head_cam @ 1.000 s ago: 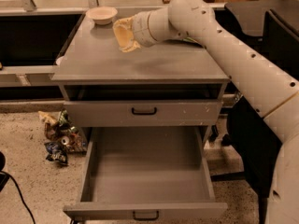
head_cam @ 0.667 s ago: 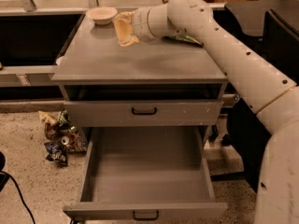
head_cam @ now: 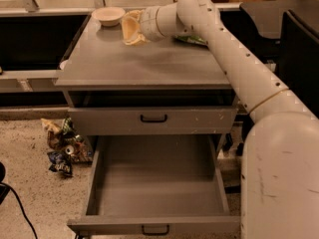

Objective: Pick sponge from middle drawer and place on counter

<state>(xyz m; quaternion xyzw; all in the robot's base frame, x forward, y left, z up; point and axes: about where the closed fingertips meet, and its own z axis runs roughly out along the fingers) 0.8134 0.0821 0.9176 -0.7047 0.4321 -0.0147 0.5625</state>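
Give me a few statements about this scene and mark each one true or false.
1. The middle drawer is open and empty. True.
2. The sponge lies in the middle drawer. False: the gripper is shut on it over the far part of the counter.
3. A bowl stands at the counter's far left corner. True.
4. The floor is bare. False: snack bags lie on it, left of the drawer.
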